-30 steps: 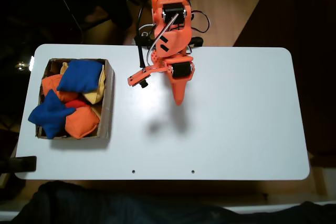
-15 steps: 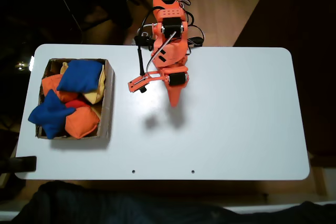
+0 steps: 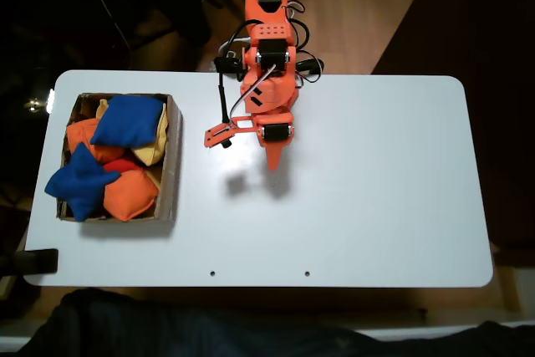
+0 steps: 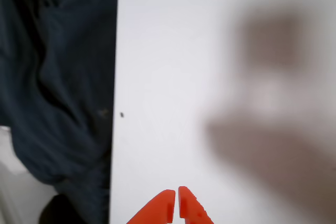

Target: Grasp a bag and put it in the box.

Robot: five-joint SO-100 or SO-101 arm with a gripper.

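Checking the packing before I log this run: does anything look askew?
Yes. The flat royal-blue beanbag pokes a corner past the left wall of the worn brown cardboard box, lying atop the heaped orange beanbags rather than down inside.

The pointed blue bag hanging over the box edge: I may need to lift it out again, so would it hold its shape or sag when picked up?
The blue bag would probably sag: it is soft fabric, draped over the box wall with crumpled corners. It looks unlikely to roll, lying flattish on its neighbours. The fabric probably grips fine.
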